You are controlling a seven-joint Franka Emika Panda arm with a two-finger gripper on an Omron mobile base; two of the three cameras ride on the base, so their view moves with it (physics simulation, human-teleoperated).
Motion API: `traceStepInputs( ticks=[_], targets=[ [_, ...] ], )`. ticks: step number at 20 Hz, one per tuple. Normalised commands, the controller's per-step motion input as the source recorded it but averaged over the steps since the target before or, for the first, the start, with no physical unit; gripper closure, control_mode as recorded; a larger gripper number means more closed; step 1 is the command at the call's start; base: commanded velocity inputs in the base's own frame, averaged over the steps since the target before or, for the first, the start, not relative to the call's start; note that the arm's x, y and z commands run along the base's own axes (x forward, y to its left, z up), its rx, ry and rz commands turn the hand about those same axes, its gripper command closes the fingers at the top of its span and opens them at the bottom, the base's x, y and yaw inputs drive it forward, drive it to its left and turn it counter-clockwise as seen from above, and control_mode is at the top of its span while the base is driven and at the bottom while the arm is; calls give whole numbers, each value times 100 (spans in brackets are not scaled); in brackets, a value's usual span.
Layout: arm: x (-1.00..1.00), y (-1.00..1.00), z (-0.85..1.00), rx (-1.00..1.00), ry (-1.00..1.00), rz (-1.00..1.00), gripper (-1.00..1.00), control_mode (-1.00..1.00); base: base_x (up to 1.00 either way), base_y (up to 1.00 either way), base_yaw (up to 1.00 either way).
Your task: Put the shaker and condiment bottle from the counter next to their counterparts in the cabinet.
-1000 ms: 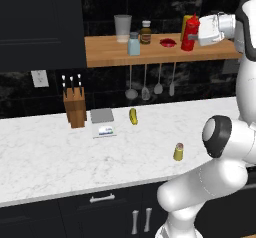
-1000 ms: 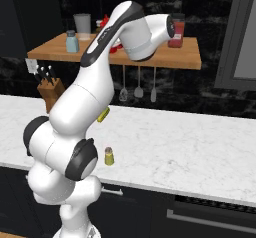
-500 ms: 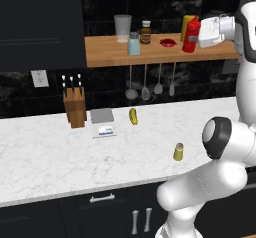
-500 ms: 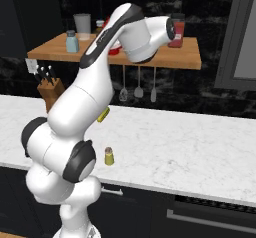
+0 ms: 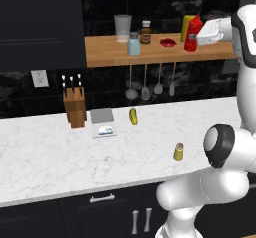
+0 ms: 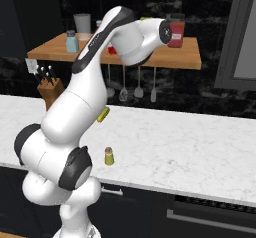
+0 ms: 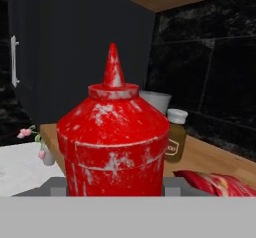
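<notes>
Pincer (image 5: 197,36) was clenched on the condiment bottle (image 5: 192,33), upper right of the left base view, holding it over the cabinet (image 5: 110,54) board just beside the wide yellow bottle (image 5: 186,28). In the hand view the condiment bottle (image 7: 114,142) sat right up against the camera, upright, cone cap up; we could not tell whether its base was down on the wood yet

Handling, our read: soft-walled plastic squeeze bottle, light, smooth skin so a bit slippery. It would give under a hard squeeze, so grip at the wide lower body, not the cap or the tapered shoulder. Tall for its base, so it could tip if let go tilted

The shaker (image 5: 178,151) stood on the table (image 5: 45,157), lower centre-right of the left base view, near the front edge and well apart from the yellow pickle-like thing (image 5: 133,115). We judged it small, rigid and light; side grip around mid-body looked best. Its match, the pale blue shaker (image 5: 133,44), stood upper centre on the board

Room: tight at the right of the board, with the yellow bottle behind and a red packet (image 5: 167,42) to the left. The board's front edge was open. There was bare wood left of the pale blue shaker, though a clear cup (image 5: 122,28) and a brown jar (image 5: 145,32) stood close behind it
</notes>
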Motion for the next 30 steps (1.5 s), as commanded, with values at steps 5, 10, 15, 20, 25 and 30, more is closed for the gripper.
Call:
traceStepInputs(
  ticks=[5, 10, 15, 20, 25, 30],
  targets=[
    [0, 0, 0, 6, 0, -14, 100, -100, 0, 0, 0],
    [0, 0, 0, 3, 0, -13, 100, -100, 0, 0, 0],
    [3, -1, -9, 1, 0, -11, 100, -100, 0, 0, 0],
    [8, -3, -7, 0, 0, -9, 100, -100, 0, 0, 0],
    [20, -1, 0, 0, 0, -5, 100, -100, 0, 0, 0],
    [17, -11, 0, 0, 0, -3, 100, -100, 0, 0, 0]
  ],
)
